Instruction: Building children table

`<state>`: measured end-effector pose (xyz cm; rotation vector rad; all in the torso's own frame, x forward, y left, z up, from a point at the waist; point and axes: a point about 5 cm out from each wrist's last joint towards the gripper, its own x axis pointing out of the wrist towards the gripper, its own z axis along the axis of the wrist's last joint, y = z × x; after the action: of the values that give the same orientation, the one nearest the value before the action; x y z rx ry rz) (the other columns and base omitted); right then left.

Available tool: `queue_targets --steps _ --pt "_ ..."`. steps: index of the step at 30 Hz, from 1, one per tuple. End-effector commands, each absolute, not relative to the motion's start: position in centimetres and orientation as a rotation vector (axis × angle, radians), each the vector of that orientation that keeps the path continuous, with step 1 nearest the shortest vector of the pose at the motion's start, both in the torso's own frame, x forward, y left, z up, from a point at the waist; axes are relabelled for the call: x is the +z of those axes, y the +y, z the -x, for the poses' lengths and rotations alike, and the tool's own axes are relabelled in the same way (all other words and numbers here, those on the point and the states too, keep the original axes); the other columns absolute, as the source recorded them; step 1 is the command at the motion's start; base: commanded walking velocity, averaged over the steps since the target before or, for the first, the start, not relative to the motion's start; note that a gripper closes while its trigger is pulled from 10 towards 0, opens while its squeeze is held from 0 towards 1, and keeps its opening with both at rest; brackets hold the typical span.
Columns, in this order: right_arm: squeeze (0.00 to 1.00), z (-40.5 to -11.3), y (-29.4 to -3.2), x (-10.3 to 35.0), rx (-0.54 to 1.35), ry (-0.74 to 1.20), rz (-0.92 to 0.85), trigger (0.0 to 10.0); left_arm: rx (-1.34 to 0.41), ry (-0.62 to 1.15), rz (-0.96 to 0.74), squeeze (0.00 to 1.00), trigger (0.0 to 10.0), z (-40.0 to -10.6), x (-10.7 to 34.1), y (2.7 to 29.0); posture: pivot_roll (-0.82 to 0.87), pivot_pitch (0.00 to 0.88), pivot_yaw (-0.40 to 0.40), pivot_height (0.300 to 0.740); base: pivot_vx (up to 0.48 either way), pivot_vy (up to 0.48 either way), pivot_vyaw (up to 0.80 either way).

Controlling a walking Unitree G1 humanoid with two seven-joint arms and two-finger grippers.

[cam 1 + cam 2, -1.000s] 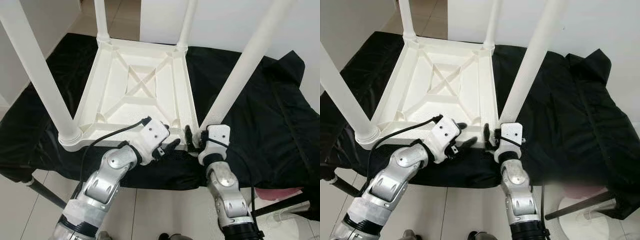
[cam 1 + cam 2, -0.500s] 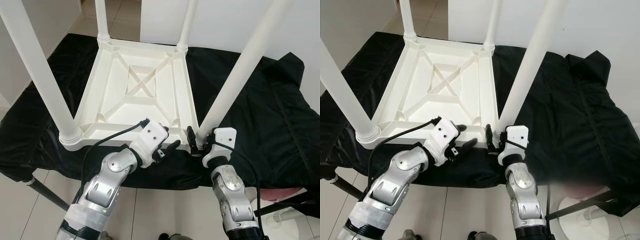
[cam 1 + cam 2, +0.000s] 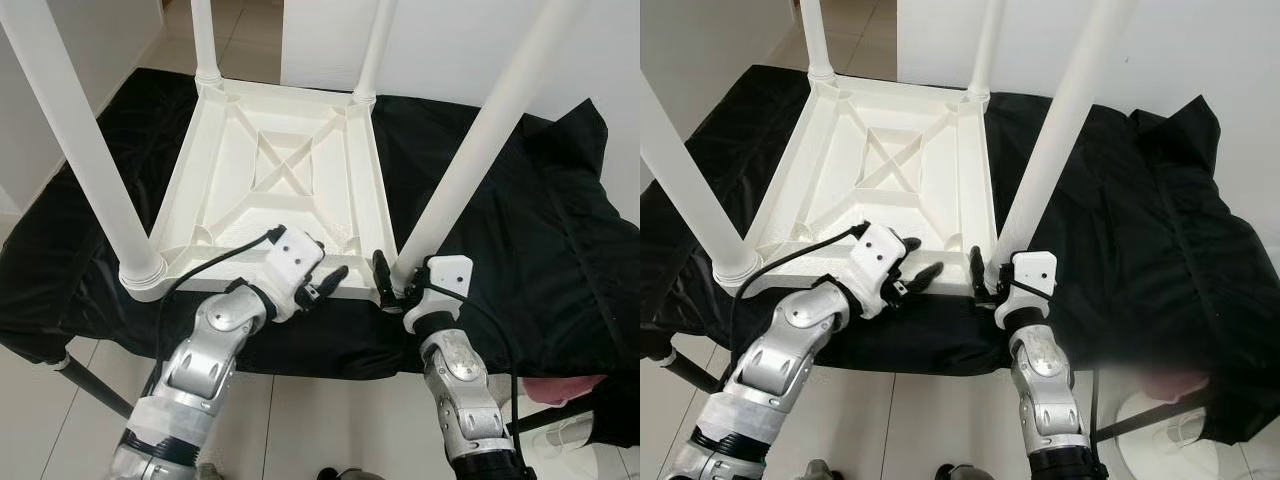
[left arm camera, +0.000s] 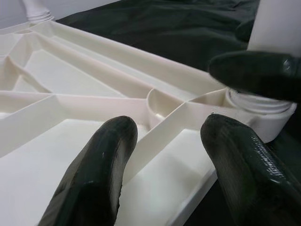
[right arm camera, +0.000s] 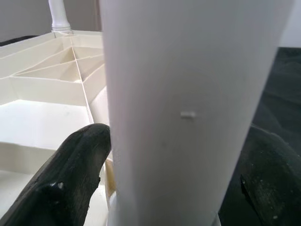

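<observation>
A white children's table [image 3: 270, 200] lies upside down on a black cloth [image 3: 530, 230], with its legs pointing up. My right gripper [image 3: 396, 284] is at the foot of the near right leg [image 3: 470, 150], shut on it; its fingers [image 5: 70, 174] press both sides of the leg [image 5: 188, 94]. My left gripper [image 3: 322, 283] hovers open over the table's near edge, just left of that leg. Its two black fingers [image 4: 99, 160] straddle a rib of the underside [image 4: 169, 132]. The near left leg [image 3: 80, 150] stands apart at the other near corner.
Two far legs [image 3: 203, 40] [image 3: 372, 45] rise at the back corners. The cloth hangs over a low platform with a dark metal strut [image 3: 95, 385] at lower left. Tiled floor [image 3: 330, 420] lies below. White walls stand close behind and to the left.
My left gripper has moved left and forward, from in front of the rim to over the table's near edge. The right gripper shifted a little to the right at the leg's foot.
</observation>
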<state>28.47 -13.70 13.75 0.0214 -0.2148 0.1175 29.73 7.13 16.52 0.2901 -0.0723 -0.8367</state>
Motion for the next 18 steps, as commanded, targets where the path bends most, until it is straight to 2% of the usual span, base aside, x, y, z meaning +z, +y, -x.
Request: queue_targets --steps 1,10,18 --pt "0.00 -28.2 -14.0 13.2 0.114 -0.200 -0.024 10.0 -0.686 -0.075 -0.291 0.00 10.0 -30.2 16.4 7.7 0.03 0.060 -0.080 0.740 0.000 0.000 0.00" --pt "0.00 -27.9 -13.8 13.1 0.092 -0.212 -0.038 10.0 -0.675 -0.064 -0.296 0.00 10.0 -30.3 16.5 8.2 0.02 0.074 -0.066 0.740 0.000 0.000 0.00" --pt "0.00 -28.2 -12.9 13.3 0.096 -0.235 -0.056 10.0 -0.706 -0.082 -0.304 0.00 10.0 -30.3 16.9 7.5 -0.01 0.077 -0.063 0.740 0.000 0.000 0.00"
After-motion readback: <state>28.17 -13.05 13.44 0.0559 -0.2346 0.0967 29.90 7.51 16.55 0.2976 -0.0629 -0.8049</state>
